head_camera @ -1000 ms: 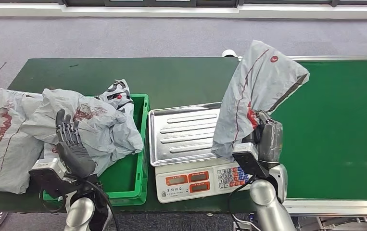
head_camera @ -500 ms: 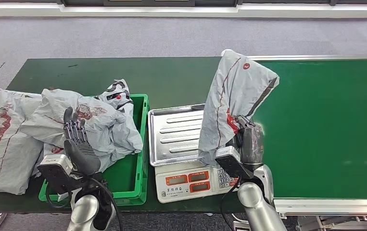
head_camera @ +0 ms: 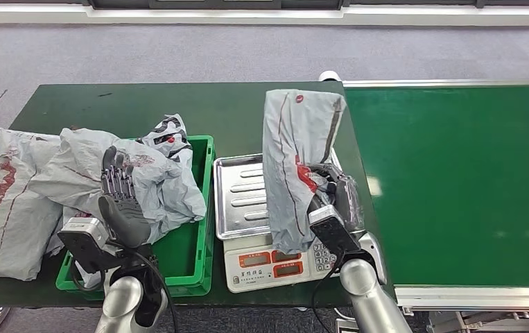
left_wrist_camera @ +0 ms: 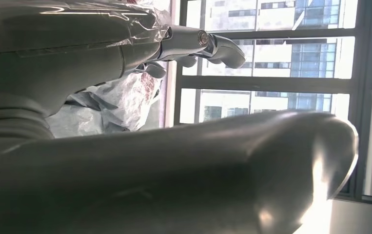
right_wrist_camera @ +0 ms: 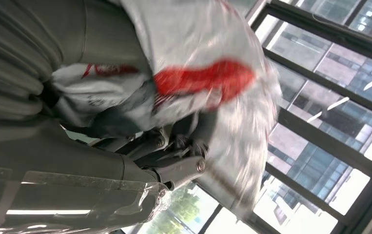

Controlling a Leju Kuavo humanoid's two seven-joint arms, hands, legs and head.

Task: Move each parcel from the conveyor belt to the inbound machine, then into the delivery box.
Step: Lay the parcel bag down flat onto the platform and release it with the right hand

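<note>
Right robot hand (head_camera: 336, 198) grips a grey plastic parcel (head_camera: 296, 159) near its lower end, fingers wrapped around the crumpled bag; the right wrist view shows the dark fingers (right_wrist_camera: 174, 144) closed into its folds (right_wrist_camera: 198, 83). The parcel stands almost upright over the steel tray of the weighing scale (head_camera: 247, 198), which sits on the dark green bench (head_camera: 143, 107) between the green crate (head_camera: 202, 236) and the conveyor belt (head_camera: 455, 180). A second ago the parcel leaned out over the belt's edge; it has since swung leftward with the arm and now hangs above the right half of the tray.

Left robot hand (head_camera: 119, 201) is raised, fingers straight and slightly spread, holding nothing, in front of the grey parcels (head_camera: 150, 173) heaped in the green crate. It has crept a little to the right since the earlier frames. Another large grey parcel (head_camera: 5, 201) lies on the bench beside the crate's left side.
</note>
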